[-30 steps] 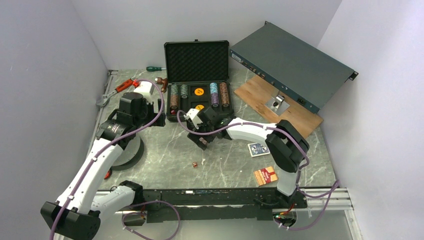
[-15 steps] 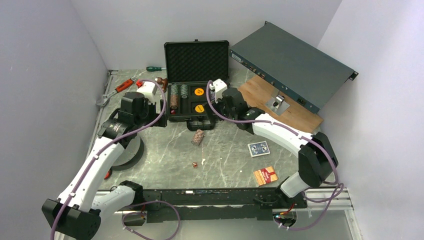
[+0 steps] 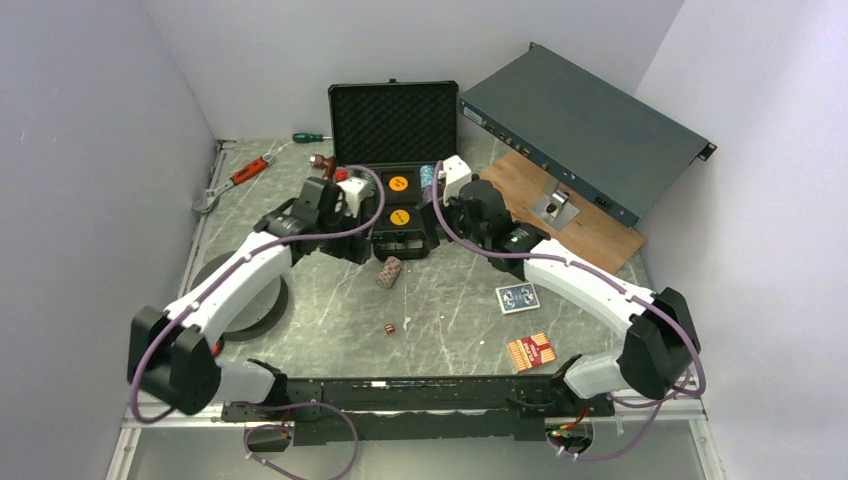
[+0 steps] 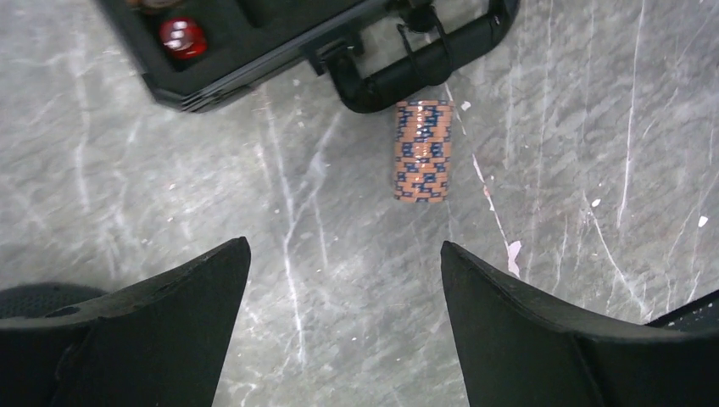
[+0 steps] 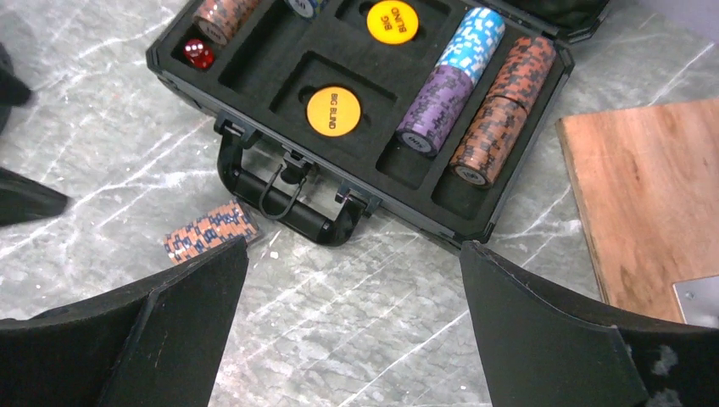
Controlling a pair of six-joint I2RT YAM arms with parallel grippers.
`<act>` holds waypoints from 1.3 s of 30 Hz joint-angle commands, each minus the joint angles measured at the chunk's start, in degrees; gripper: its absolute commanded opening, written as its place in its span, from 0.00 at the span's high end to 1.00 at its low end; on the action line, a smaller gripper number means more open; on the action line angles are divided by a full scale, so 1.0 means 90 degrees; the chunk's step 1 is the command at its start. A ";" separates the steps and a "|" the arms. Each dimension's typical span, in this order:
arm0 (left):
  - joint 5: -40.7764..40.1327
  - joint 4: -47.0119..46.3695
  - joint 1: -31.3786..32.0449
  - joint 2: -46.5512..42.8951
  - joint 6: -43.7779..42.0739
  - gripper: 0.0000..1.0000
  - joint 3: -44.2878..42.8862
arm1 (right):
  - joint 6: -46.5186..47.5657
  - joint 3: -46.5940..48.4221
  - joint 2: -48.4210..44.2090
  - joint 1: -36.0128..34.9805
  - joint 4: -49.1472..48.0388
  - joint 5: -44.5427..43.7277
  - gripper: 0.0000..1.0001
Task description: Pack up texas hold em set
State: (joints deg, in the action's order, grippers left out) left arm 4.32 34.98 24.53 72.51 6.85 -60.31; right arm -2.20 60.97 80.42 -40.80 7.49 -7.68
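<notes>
White walls close round a grey-green marbled desk [image 3: 450,310]. At its far right the long grey-green metal rack box [image 3: 585,135] leans where it did a second ago. Beside it the black rectangular hard case [image 3: 393,122] stands open with its egg-crate foam lid upright. Striped chip stacks [image 5: 487,114] fill its right-hand slots and yellow blind discs [image 5: 333,110] sit in the middle wells.

The arms are what has changed. The right arm [image 3: 580,280], bent low over mid-desk a second ago, has drawn back to the case's near right corner. The right jaws are spread wide and empty. The left arm [image 3: 235,280] has edged from the case's left side to its near left corner. The left jaws, also spread with nothing between them, look down on the desk in front of the handle.

There the orange-and-blue striped poker chip stack [image 4: 422,151] lies on its side, one end just beside the black case handle [image 4: 424,64], uncovered where the right arm had been. It reads as a handover: the stack now seems to be the left arm's to collect, probably for the left slots.

Well apart, the blue card deck [image 3: 517,297] and the red card deck [image 3: 531,350] at near right and the small reddish dice [image 3: 390,328] at near middle have not moved. All are still unpacked.
</notes>
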 commanded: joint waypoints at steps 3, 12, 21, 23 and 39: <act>0.0327 0.0084 0.0510 0.1025 -0.0175 0.12 -0.0745 | -0.0088 -0.0143 -0.0506 0.0021 -0.0217 -0.0182 0.00; -0.0415 0.0227 0.1244 0.1548 -0.0182 0.13 -0.0914 | -0.0061 -0.0214 -0.0718 0.0021 -0.0195 -0.0265 0.00; -0.1347 0.0438 0.1542 0.2483 0.0088 0.20 -0.1313 | -0.0020 -0.0349 -0.0933 0.0021 -0.0294 -0.0294 0.00; -0.1273 0.0352 0.1558 0.2581 0.0093 0.20 -0.1328 | -0.0020 -0.0354 -0.0958 0.0021 -0.0286 -0.0299 0.00; -0.1017 -0.0189 0.1756 0.3544 0.0188 0.28 -0.1327 | -0.0048 -0.0505 -0.1173 0.0021 -0.0458 -0.0708 0.00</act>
State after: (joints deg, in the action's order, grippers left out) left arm -5.65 34.96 39.55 103.11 8.14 -72.14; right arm -2.09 56.55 72.42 -40.69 7.29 -10.83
